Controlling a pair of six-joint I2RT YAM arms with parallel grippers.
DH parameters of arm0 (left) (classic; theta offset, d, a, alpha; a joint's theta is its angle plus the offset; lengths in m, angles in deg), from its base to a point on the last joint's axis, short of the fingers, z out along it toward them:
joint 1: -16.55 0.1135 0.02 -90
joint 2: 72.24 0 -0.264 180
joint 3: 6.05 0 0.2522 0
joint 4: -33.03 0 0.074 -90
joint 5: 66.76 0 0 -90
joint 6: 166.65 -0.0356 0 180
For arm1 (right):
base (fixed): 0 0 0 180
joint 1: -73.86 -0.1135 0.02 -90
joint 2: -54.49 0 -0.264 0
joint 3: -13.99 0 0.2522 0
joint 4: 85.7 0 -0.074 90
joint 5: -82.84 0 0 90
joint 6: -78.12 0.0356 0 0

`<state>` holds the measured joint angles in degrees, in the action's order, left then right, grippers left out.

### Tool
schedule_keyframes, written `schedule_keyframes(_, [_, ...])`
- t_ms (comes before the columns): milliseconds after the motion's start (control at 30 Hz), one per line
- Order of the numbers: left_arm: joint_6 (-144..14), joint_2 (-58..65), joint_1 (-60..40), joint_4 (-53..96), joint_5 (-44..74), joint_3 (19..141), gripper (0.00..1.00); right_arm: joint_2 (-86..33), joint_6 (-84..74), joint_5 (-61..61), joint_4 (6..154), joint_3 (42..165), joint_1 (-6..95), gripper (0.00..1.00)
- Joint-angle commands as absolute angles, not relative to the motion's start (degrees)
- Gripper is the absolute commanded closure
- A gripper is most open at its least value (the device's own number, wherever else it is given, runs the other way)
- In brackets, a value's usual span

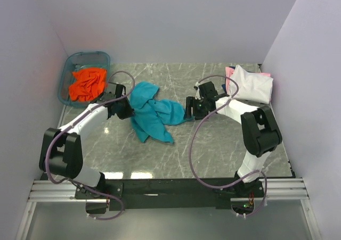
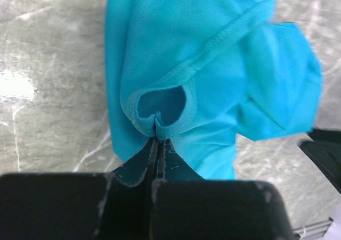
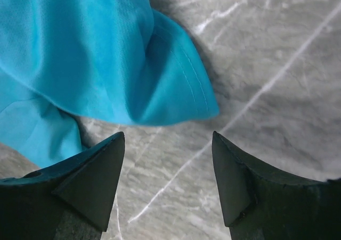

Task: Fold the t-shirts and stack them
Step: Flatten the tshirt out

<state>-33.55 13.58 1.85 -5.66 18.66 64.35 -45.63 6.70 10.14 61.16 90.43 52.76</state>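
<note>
Teal t-shirt (image 1: 152, 115): crumpled on the surface (image 1: 213, 149), midway between both arms; unfolded.
Left tool (image 2: 158, 139): clenched on a small pucker of hemmed teal edge.
Right tool (image 3: 168, 139): released, jaws wide, poised just short of a hemmed teal corner; nothing between them.
Risk, left grip: thin pinch on the seam only; probable slip-out under a hard pull.
Risk, right approach: possible closing on bare surface beside the corner, or on two bunched layers; twisted spread as the result.
Risk, drag: pull from one side alone; likely a sliding bundle, not an opening one.
Other shirts: orange t-shirt (image 1: 88, 84) heaped in tub (image 1: 89, 53), far left; white t-shirt (image 1: 253, 84) folded far right, atop pink t-shirt (image 1: 229, 71).
Hidden: most of pink under white; anything further beneath, not visible.
Unclear: sleeve or neck opening in the left grip, cannot tell; front or back of teal unreadable among the folds.
</note>
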Motion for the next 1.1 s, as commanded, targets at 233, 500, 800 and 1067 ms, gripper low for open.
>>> schedule_keyframes(233, [-33.58, 5.54, 1.87, -5.87, 16.47, 66.77, 1.00, -52.56, 6.40, 9.71, 62.35, 98.59, 51.80, 0.27])
schedule_keyframes(500, [-34.10, 4.40, 1.87, -7.10, 16.74, 67.56, 1.00, -56.25, 4.11, 11.82, 60.59, 100.96, 51.80, 0.61])
schedule_keyframes(800, [-37.09, 3.96, 1.96, -12.00, 18.22, 78.53, 1.00, -52.22, 3.06, 13.66, 53.57, 108.25, 53.20, 1.00])
schedule_keyframes(1067, [-37.45, -1.30, 3.27, -13.26, 23.06, 92.95, 1.00, -36.69, 0.25, 6.74, 40.82, 121.07, 55.84, 1.00])
